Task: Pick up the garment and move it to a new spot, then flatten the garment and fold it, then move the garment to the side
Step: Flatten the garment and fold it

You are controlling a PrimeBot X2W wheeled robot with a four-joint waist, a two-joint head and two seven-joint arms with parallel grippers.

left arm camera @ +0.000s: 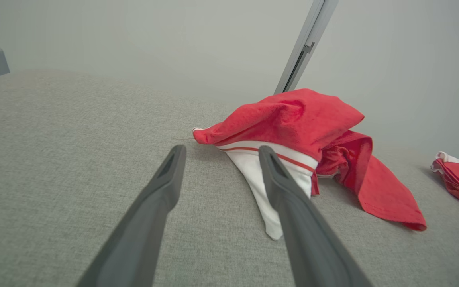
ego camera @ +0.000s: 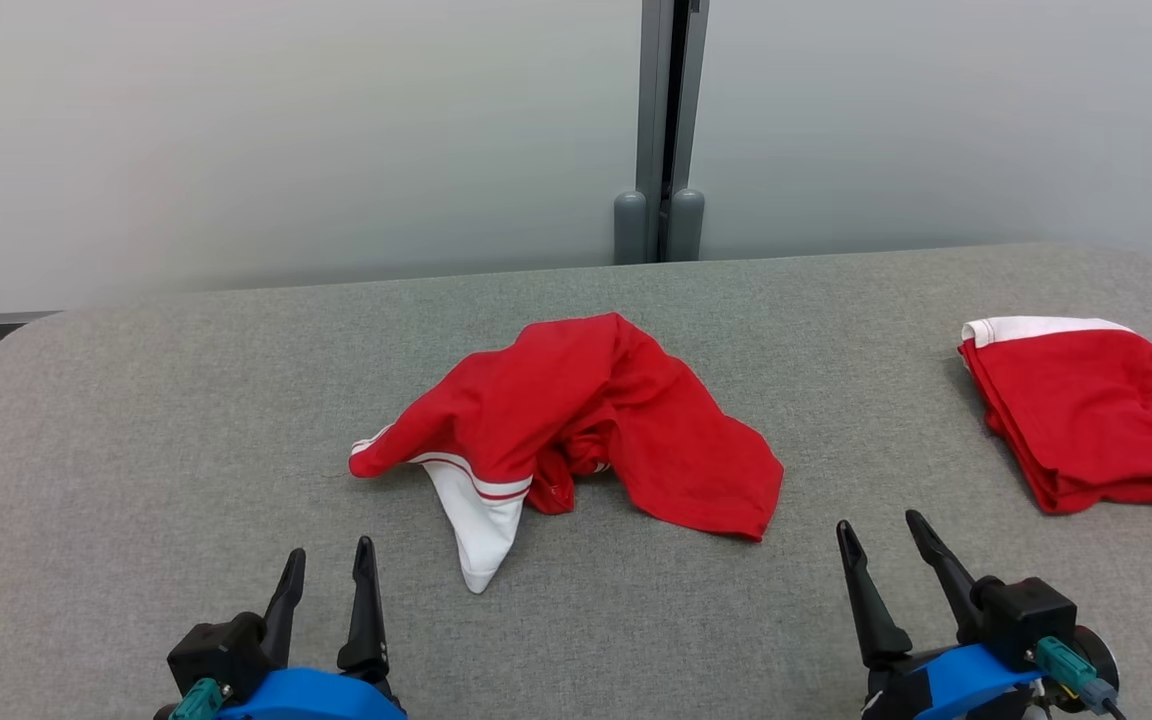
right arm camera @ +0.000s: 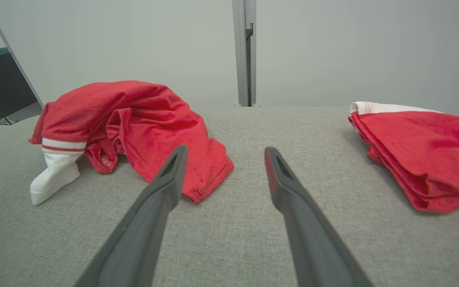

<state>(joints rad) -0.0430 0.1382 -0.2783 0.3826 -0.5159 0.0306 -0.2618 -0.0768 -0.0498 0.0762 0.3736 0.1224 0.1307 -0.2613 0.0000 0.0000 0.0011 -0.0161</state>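
Observation:
A crumpled red garment (ego camera: 586,420) with a white, red-striped cuff lies bunched in the middle of the grey fabric table (ego camera: 186,430). The left wrist view shows the garment (left arm camera: 293,119) just beyond my fingers, its white cuff pointing toward me. In the right wrist view the garment (right arm camera: 134,119) sits ahead and to the left. My left gripper (ego camera: 329,558) hovers open near the table's front edge, short of the white cuff. My right gripper (ego camera: 879,528) is open too, near the garment's lower right corner. Neither holds anything.
A second red garment (ego camera: 1086,415) with a white band lies folded at the table's right edge, also seen as the folded garment (right arm camera: 424,151) in the right wrist view. A grey post (ego camera: 661,130) stands against the pale wall behind the table.

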